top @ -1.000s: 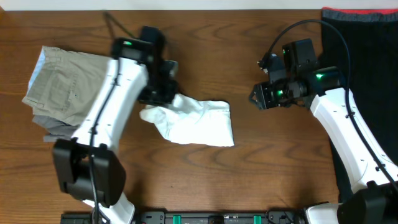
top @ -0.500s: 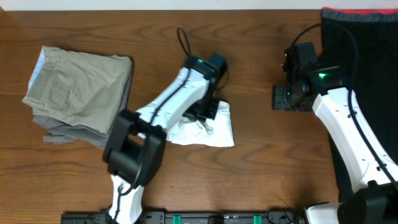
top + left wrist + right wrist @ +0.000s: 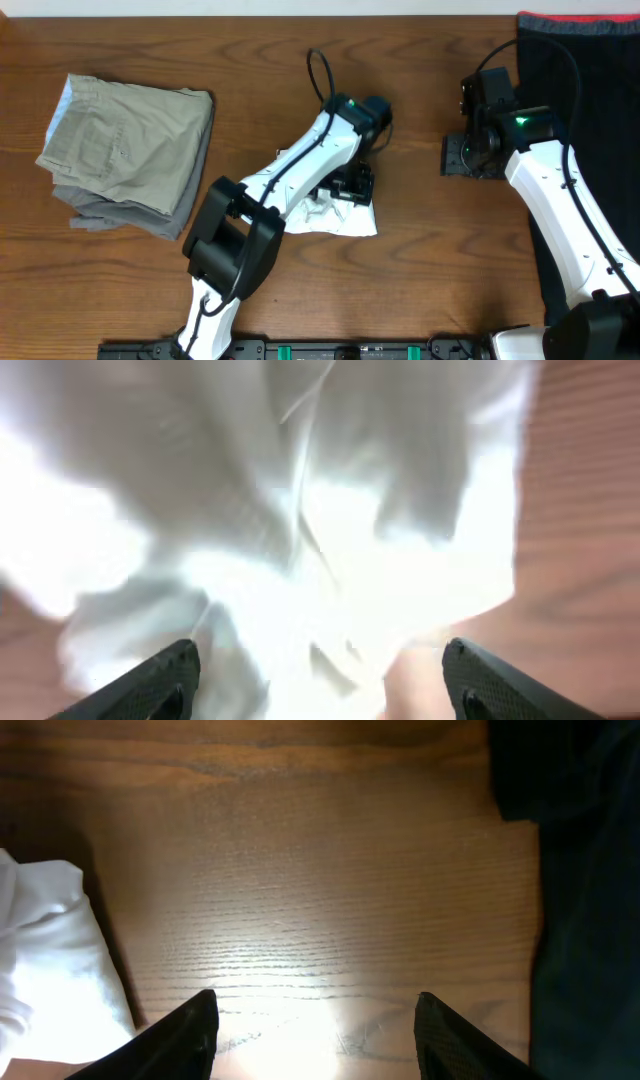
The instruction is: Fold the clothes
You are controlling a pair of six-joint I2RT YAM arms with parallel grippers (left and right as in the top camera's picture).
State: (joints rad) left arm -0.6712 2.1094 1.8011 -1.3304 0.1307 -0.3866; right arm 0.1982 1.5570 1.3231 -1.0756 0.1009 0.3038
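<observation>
Plain white T-shirt (image 3: 350, 218), thin and wrinkly, bunched into a small rumpled packet. Lies near the middle of the wooden table (image 3: 440, 290), flat on the wood. Mostly covered from overhead by the left arm, with only the lower right corner and a strip of the bottom edge plainly in sight. Fills the left wrist view as overexposed white folds (image 3: 330, 510), creased down the middle, with bare wood along the right side and at the lower left. Shows in the right wrist view only as a white corner (image 3: 50, 950) at the left edge.

Left arm stretched diagonally from the near edge up over the shirt, elbow high, wrist bent down. Left gripper (image 3: 350, 185) pointing down at the cloth, fingers spread wide (image 3: 322, 680), one at each lower corner of its own view. Nothing pinched between them: just loose fabric beneath and between. Cannot tell whether the tips touch the cloth.

Right arm raised from the right near corner, with the right gripper (image 3: 462, 158) hanging over bare wood. Fingers apart here too (image 3: 318, 1030), with nothing between them but table.

Shirt directly under the left gripper, and to the left of the right gripper, apart from it. Khaki folded trousers (image 3: 125, 145) well off at the table's left. Black garment with a red edge band (image 3: 590, 100) along the right side, just beside the right gripper.
</observation>
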